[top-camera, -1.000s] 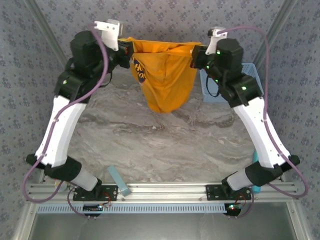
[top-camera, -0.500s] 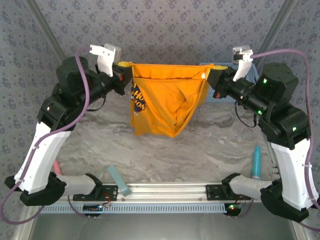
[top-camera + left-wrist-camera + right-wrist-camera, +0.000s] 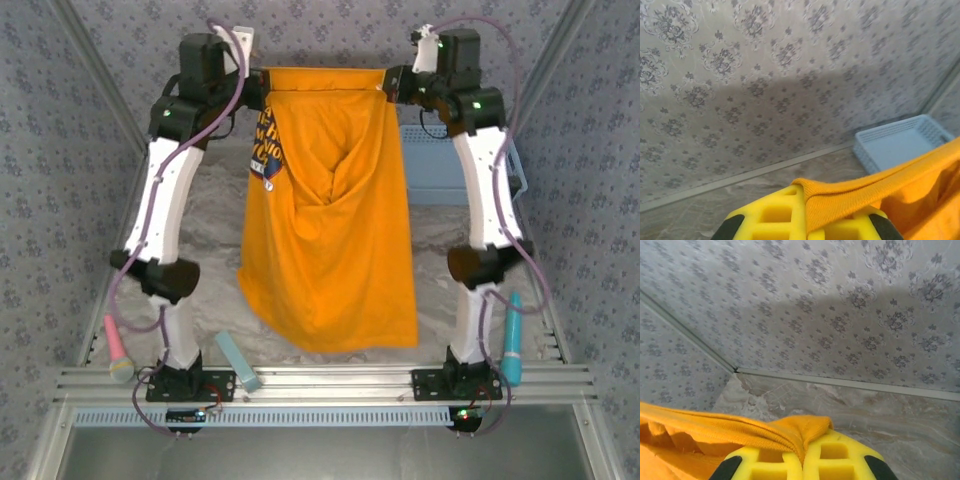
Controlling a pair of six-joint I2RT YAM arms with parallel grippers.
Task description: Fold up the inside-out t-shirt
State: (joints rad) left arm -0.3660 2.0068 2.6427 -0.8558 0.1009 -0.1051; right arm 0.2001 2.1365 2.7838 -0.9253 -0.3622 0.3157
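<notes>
Patterned grey walls (image 3: 330, 35), marbled tabletop (image 3: 215, 225)

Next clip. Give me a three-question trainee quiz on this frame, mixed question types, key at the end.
1. True or false: the t-shirt hangs stretched between the left gripper and the right gripper.
2. The basket stands: A) far right of the table, B) near left, C) between the arm bases.
3. Fill in: the dark lettering shows on the shirt's edge nearer the ___ gripper.
Key: 1 true; 2 A; 3 left.
</notes>
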